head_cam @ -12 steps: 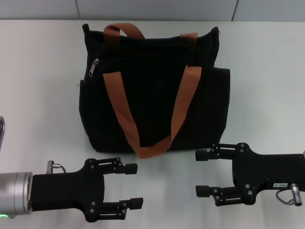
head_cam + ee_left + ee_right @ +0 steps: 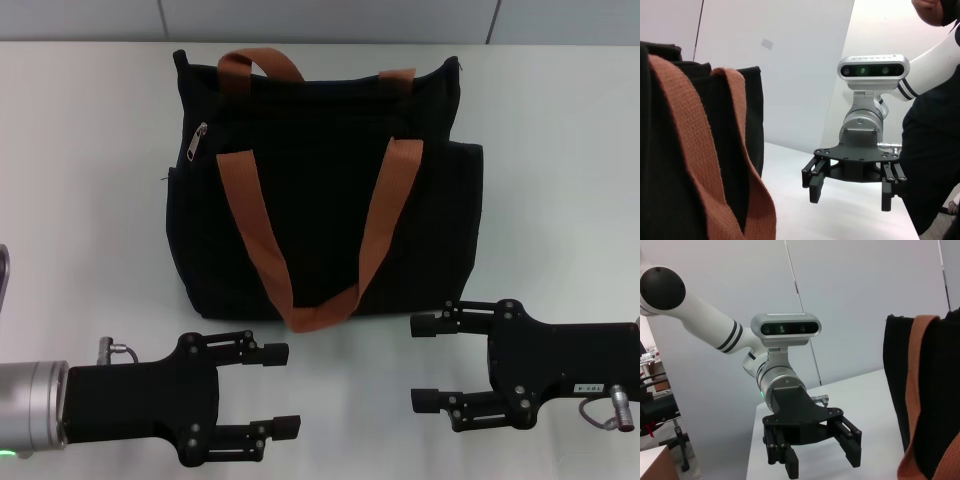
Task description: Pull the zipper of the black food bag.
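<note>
The black food bag [image 2: 318,210] stands on the white table in the head view, its two orange-brown strap handles [image 2: 377,225] draped over it. A small silver zipper [image 2: 198,140] pull sits on a slanted zip line near the bag's upper left corner. My left gripper [image 2: 290,388] is open on the near left, short of the bag's bottom edge. My right gripper [image 2: 413,363] is open on the near right, just off the bag's lower right corner. Neither touches the bag. The left wrist view shows the bag [image 2: 752,110] and the right gripper [image 2: 850,196]. The right wrist view shows the bag [image 2: 942,365] and the left gripper [image 2: 822,463].
The white table [image 2: 80,200] spreads to both sides of the bag. A grey wall [image 2: 320,20] runs behind the table's far edge. A person in dark clothes [image 2: 935,150] stands behind the right arm in the left wrist view.
</note>
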Tool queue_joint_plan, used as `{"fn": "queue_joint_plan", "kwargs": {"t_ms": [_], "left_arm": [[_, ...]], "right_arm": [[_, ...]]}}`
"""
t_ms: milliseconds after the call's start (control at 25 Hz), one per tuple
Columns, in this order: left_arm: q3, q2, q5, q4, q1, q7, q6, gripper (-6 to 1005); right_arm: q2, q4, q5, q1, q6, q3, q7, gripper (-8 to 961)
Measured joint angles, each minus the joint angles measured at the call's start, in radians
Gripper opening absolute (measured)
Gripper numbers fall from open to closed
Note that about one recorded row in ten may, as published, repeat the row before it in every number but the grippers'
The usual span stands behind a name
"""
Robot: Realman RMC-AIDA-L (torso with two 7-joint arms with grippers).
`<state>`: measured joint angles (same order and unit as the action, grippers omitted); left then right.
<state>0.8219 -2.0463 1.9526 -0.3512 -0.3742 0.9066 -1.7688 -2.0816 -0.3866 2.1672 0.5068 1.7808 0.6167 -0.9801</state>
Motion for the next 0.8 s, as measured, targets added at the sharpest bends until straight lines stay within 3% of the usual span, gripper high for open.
{"fn": "queue_joint_plan", "kwargs": {"t_ms": [360, 680, 800], "left_arm": [[-0.037, -0.011, -0.002, 0.0, 0.0, 0.001, -0.024, 727], [-0.278, -0.025, -0.015, 0.049, -0.015, -0.115, -0.208, 728], [-0.317, -0.023, -0.096, 0.071, -0.02, -0.135, -0.24, 726]], "right_arm": [[0.0, 0.0, -0.003, -0.004, 0.0, 0.0, 0.0, 769], [-0.001, 0.0, -0.005, -0.005, -0.014, -0.004, 0.0, 769], [-0.001, 0.0, -0.006, -0.005, -0.015, -0.005, 0.0, 769]]}}
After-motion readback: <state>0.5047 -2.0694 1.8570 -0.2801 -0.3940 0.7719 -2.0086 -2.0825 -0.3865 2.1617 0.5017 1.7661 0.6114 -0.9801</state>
